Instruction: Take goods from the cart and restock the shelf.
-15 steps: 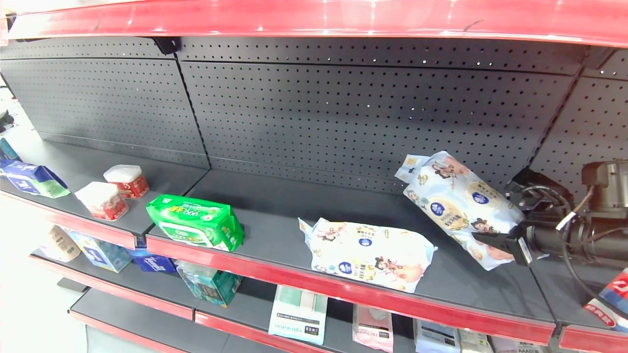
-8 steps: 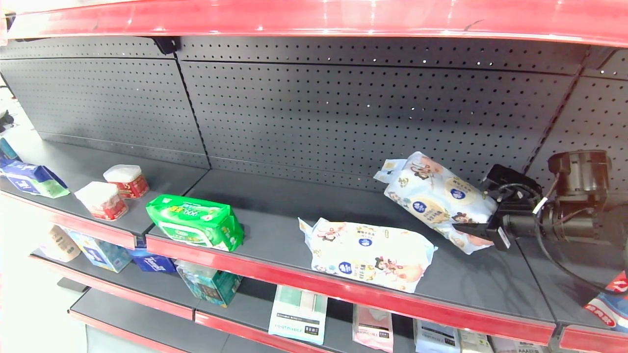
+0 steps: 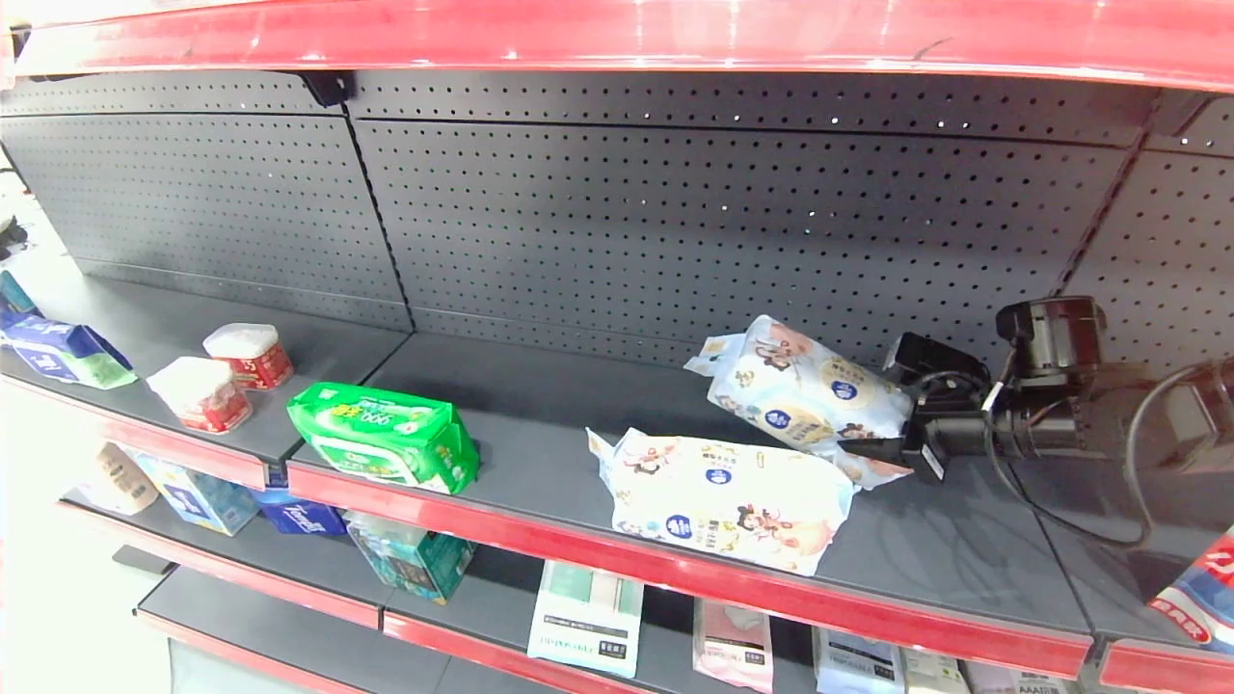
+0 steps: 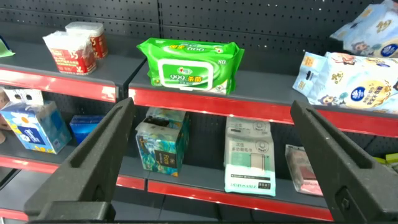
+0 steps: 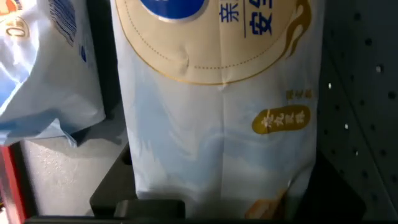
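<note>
My right gripper (image 3: 882, 436) is shut on a white cartoon-printed pack (image 3: 805, 393), tilted just above the dark shelf board (image 3: 540, 424) and behind a matching pack (image 3: 725, 499) lying flat near the red front edge. The held pack (image 5: 221, 106) sits between the dark fingers in the right wrist view, with the flat pack (image 5: 46, 68) beside it. My left gripper (image 4: 214, 165) hangs open in front of the shelving, below the level of a green wipes pack (image 4: 189, 64), with nothing between its fingers (image 4: 93, 155).
A green wipes pack (image 3: 386, 436) lies left of the white packs, with two red-and-white tubs (image 3: 227, 378) and a blue-green pack (image 3: 63, 352) farther left. A perforated back panel (image 3: 675, 222) closes the shelf behind. Lower shelves (image 3: 588, 617) hold several boxed goods.
My right arm has carried the held pack leftward and lower along the shelf, until it sits right behind the flat pack.
</note>
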Motion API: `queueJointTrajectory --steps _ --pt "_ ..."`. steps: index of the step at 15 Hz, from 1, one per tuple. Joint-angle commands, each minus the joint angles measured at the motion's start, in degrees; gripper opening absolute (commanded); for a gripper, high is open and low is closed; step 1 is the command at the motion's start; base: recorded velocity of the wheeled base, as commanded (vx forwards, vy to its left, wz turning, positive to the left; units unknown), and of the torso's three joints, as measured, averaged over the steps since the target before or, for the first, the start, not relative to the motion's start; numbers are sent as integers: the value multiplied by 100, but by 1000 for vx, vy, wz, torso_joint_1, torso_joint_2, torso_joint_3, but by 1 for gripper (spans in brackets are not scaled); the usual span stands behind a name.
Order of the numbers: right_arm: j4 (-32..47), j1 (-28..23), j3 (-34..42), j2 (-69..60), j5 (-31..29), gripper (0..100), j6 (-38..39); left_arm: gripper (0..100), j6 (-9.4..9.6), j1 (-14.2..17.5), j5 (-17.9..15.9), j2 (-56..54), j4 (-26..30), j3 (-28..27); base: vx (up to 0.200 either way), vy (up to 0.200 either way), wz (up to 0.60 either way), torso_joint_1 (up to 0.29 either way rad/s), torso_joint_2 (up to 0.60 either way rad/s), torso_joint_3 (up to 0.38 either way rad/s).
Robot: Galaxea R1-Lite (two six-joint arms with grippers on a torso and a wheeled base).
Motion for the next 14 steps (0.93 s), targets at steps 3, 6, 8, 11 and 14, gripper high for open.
queueJointTrajectory --steps 3,6,8,11,14 --pt "16 116 -390 414 32 0 -406 100 -3 -5 0 -2 -3 0 0 0 0 0 0 0" --pt "60 108 -645 669 23 0 -397 100 -3 -5 0 -2 -3 0 0 0 0 0 0 0" --pt "60 152 -680 722 23 0 -397 100 -3 4 0 -2 -3 0 0 0 0 0 0 0" --pt "60 292 -724 792 -12 0 -380 100 -3 -5 0 -2 -3 0 0 0 0 0 0 0" --pt "60 327 -724 801 -30 0 -397 100 -3 -5 0 -2 -3 0 0 0 0 0 0 0"
